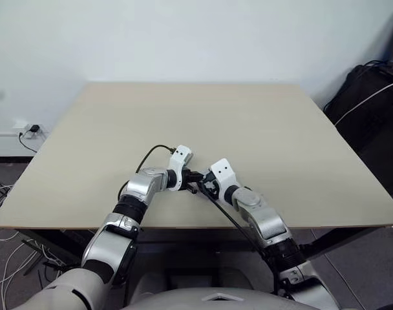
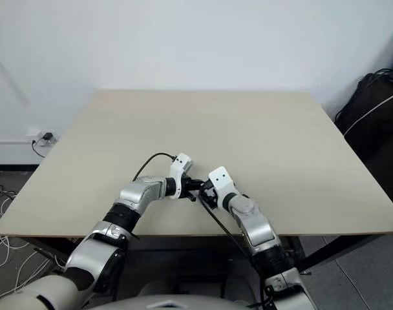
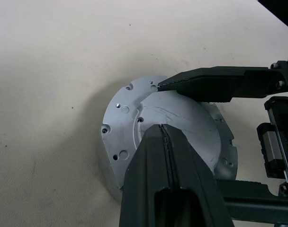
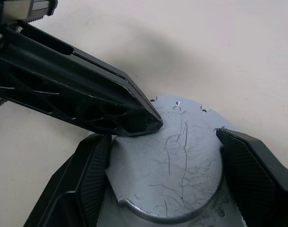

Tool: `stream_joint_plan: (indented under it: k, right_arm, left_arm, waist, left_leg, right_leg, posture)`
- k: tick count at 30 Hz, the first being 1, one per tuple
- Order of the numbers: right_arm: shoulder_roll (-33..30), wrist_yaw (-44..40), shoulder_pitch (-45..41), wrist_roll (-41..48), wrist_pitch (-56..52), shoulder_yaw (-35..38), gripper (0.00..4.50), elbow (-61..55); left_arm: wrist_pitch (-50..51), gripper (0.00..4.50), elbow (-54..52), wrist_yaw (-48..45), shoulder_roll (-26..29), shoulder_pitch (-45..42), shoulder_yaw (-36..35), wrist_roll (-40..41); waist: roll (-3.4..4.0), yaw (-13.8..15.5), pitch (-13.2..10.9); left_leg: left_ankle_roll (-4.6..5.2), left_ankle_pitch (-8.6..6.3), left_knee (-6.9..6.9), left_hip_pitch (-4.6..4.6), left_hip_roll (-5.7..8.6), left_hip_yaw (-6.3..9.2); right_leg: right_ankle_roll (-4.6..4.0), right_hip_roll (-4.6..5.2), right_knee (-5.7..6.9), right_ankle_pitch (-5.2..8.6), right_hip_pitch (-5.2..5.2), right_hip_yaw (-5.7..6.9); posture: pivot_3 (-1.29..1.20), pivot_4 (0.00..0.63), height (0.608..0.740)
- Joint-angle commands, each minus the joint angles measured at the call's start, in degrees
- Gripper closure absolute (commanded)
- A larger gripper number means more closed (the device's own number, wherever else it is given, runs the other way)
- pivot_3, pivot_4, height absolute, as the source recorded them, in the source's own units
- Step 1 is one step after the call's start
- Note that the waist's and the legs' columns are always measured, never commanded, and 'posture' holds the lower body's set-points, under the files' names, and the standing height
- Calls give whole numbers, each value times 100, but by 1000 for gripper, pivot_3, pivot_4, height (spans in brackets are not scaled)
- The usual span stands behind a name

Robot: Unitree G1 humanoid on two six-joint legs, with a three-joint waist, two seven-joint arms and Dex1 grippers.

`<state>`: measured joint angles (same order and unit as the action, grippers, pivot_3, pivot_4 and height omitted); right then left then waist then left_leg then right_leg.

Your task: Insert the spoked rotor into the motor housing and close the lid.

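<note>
One lid [image 4: 182, 161] lies gripped by right tool [image 4: 165, 177]; left tool [image 3: 165, 135] closed.

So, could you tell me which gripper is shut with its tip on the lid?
The left gripper: shut, tip on the lid. The right gripper straddles the lid's raised middle.

The lid [image 4: 182, 161] looks like matt silver metal (finely scratched); the table [image 1: 248, 123] seems smooth, pale and matt.

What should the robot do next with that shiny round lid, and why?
Probably press gently down with the shut left gripper. Its tip already sits on the lid, smooth face up, while the right gripper holds the raised middle from both sides.
</note>
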<state>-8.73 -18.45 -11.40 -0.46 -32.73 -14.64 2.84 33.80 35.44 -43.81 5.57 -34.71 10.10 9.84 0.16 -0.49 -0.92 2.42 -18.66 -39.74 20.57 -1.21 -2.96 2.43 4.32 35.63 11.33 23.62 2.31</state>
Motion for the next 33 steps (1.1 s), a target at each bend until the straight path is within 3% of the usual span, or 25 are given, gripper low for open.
stream_joint_plan:
  k: [1,2,6,23,33]
  right_arm:
    - [-247,41,388,-39,-569,157,1263,-177]
    - [-268,29,434,-29,-615,167,1263,-248]
    - [-356,-22,607,72,-802,244,11,-500]
    - [-355,57,713,254,-945,388,11,-847]
    - [-579,-154,1394,748,-903,918,11,-1897]
  left_arm:
    - [77,4500,-13,0,1,-11,46,-54]
    - [74,4500,-14,-4,1,-7,48,-56]
    - [42,4500,18,-19,-1,-4,79,-90]
    - [-20,4500,55,-88,22,-16,157,-155]
    - [-37,4500,-5,-104,72,57,200,-170]
  waist:
    - [1,19,2]
    - [2,25,2]
    - [0,21,5]
    - [-3,3,11]
    - [-5,-2,12]
  left_leg:
    - [6,-4,0,2,7,3]
    - [14,-9,0,4,15,3]
    - [40,-33,0,11,37,3]
    - [54,-41,0,4,48,9]
    - [55,-42,-3,2,49,11]
  right_leg:
    - [1,8,0,1,-1,2]
    - [8,16,0,5,-2,4]
    - [44,35,-27,5,-12,2]
    - [48,36,-69,1,-45,2]
    - [49,37,-67,1,-47,2]
  posture:
    - [0,0,740]
    - [0,0,740]
    - [0,0,740]
    - [0,0,740]
    - [0,0,740]
